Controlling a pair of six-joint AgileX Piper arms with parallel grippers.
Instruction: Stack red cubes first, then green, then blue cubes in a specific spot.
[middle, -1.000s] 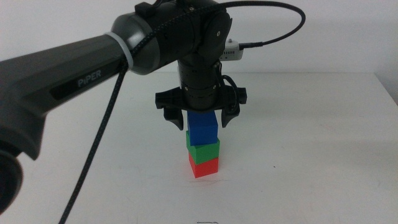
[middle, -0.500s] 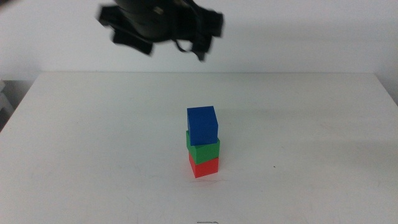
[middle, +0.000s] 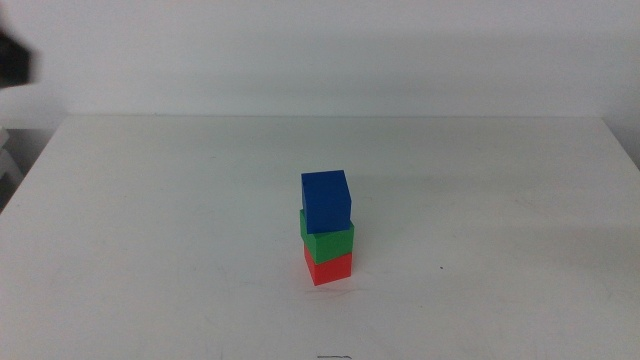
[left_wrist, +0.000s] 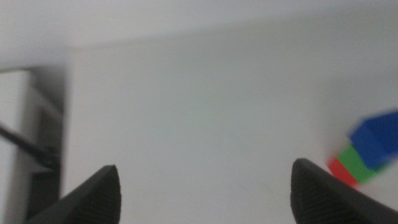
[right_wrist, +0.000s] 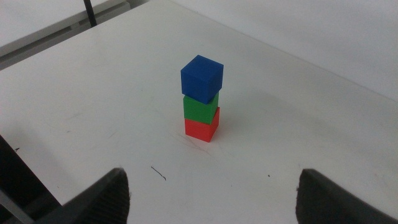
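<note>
On the white table (middle: 150, 220), mid-surface, stands the finished tower, both arms clear of it.

Red cube (middle: 329, 268) at the base, green cube (middle: 327, 240) on it, blue cube (middle: 326, 201) on top, sitting slightly skewed. The left gripper (left_wrist: 205, 186) and right gripper (right_wrist: 214, 193) hang well apart from it, jaws spread wide, holding nothing; the left seems farther off, though its view is blurred.

Plain white matte table (middle: 150, 220) filling most of the view, with a bare white wall (middle: 330, 55) right behind its far edge. Lighting is soft and even, barely any shadows. The tabletop has a small dark scuff (right_wrist: 158, 173).
</note>
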